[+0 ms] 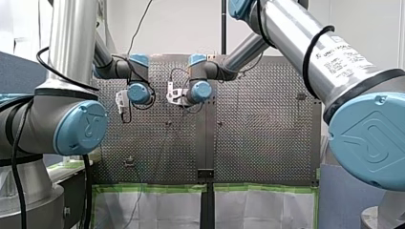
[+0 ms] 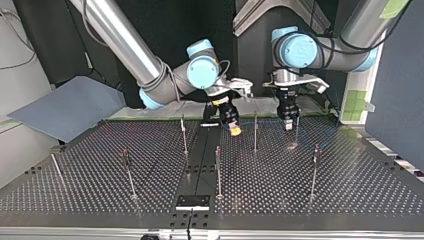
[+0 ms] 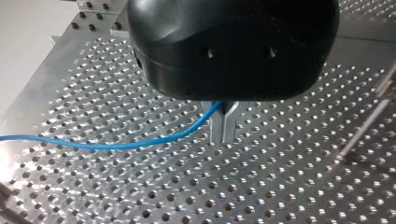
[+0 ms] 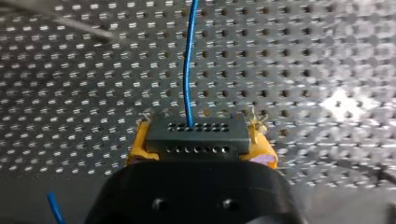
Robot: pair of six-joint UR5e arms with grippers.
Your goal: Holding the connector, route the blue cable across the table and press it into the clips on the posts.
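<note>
Cable (image 3: 116,145): thin, bright blue, a single strand. It leaves the left claw's fingertips and trails off to one side in a shallow curve over the holes.
Connector (image 4: 196,130): small dark block with two rows of tiny holes. The cable comes out of its upper face and runs straight ahead of the right claw.
Right claw (image 4: 201,149): yellow pads closed narrow on the connector's two ends, the block sitting crosswise between them.
Left claw (image 3: 224,135): black body with metal fingers pinched together on the cable, their tips close above the table.
Table (image 2: 350,190): perforated metal plate. Beside the left claw, on the side where the cable trails off, the plate ends at a plain pale surface.
Posts (image 2: 218,170): thin upright rods. One stands between the two claws and another just beside the left claw. The rest are well apart, nearer the camera.
Open room: there is bare plate under and ahead of both claws. A blurred rod lies ahead of the right claw, off to one side.
Wrist views only: both grips, the connector's holes, and a short blue end beside the right claw's body.
Top view only: both claws side by side near the far edge, among the posts. The cable is barely traceable there.
Front view: elbows and wrists fill it, and no fingers can be made out.
</note>
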